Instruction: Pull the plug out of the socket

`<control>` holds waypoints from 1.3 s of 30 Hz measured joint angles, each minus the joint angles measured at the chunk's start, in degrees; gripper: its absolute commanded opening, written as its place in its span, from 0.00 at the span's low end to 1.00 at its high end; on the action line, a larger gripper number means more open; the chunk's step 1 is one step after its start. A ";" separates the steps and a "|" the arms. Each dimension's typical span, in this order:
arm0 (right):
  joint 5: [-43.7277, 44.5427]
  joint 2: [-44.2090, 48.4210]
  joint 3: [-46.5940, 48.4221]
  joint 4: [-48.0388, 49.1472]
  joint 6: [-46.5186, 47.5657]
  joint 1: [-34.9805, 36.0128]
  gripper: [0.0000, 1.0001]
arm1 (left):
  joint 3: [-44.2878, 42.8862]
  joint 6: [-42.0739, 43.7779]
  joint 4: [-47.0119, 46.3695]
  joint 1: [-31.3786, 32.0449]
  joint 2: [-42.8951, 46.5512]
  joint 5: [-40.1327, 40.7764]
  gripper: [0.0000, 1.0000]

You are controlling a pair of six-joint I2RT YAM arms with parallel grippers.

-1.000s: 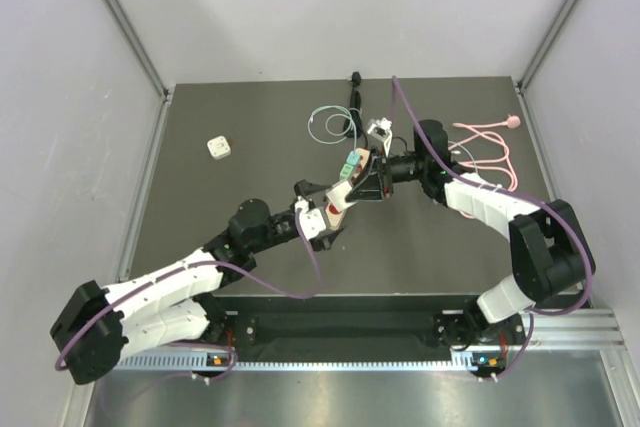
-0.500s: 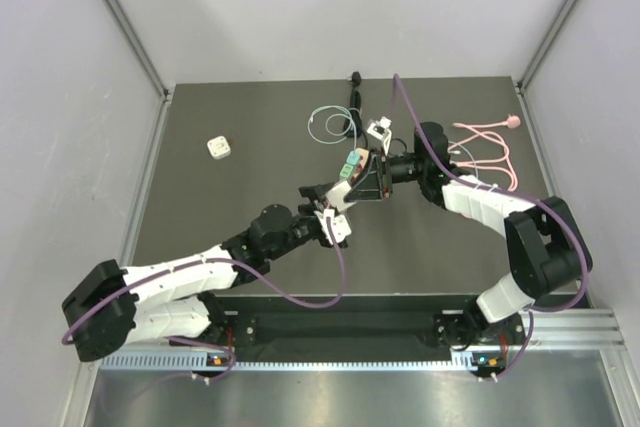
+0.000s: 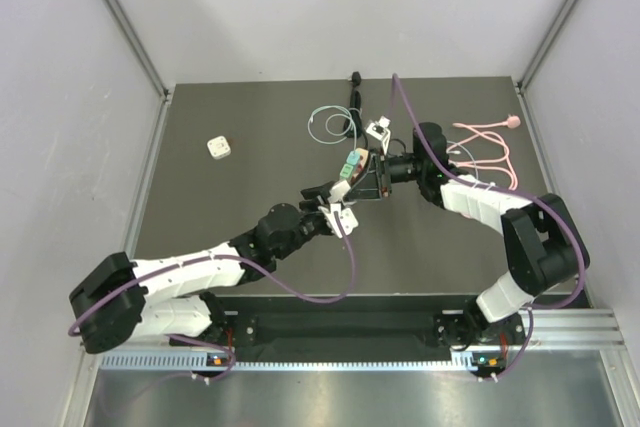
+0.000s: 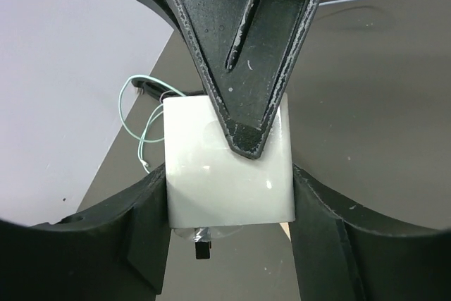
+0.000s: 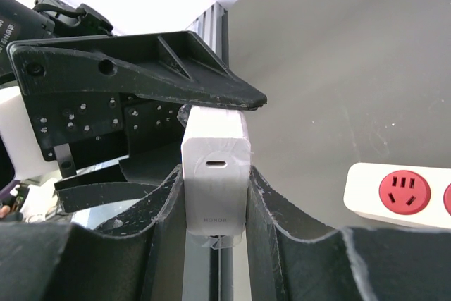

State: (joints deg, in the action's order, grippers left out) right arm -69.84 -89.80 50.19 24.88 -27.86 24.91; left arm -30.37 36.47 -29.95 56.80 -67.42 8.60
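Note:
A white charger plug [image 5: 215, 174] hangs above the table with my right gripper [image 5: 215, 174] shut on its two sides. The left wrist view shows the same plug [image 4: 225, 174] wedged between my left gripper's [image 4: 229, 195] black fingers [image 4: 144, 223], which touch both flanks. A right finger crosses its top. A taped black prong [image 4: 202, 246] pokes out bare below the plug. The white socket strip [image 5: 394, 195], with a red outlet, lies on the table apart from the plug. From above, both grippers [image 3: 333, 199] [image 3: 362, 179] meet over the strip [image 3: 350, 161].
A small white square block [image 3: 218, 147] sits at the left. A teal cable loop [image 3: 330, 125] and a black cable [image 3: 355, 92] lie behind the strip. A pink cable [image 3: 490, 142] is coiled at the right. Grey walls enclose the table.
My left arm has reached forward and right up to the plug, and its jaws have narrowed onto the plug's sides. The right arm has held still with the plug.

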 measured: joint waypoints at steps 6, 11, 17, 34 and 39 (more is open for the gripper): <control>0.31 -0.02 0.00 -1.11 0.92 -0.02 0.41 | -0.24 -0.44 0.26 0.02 -0.35 0.35 0.00; 0.39 -0.02 0.20 -3.65 3.89 -0.46 0.84 | 0.24 -2.82 0.46 0.26 -0.15 1.97 0.00; 1.90 1.70 0.76 -10.08 10.36 -3.48 0.96 | 3.89 -7.08 0.44 -0.52 2.34 5.11 0.00; 6.91 8.44 2.47 -17.92 20.41 -10.19 0.98 | 5.51 -46.90 7.48 -38.56 -0.68 3.19 0.00; 7.21 8.44 2.47 -18.10 20.44 -10.19 0.98 | 1.25 -52.15 10.82 -45.77 -9.14 1.66 0.00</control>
State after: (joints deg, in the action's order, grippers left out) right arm -62.63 -81.36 52.66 6.79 -7.42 14.72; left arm -29.12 -15.68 -19.14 11.03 -76.55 10.26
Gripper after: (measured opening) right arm 0.982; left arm 0.630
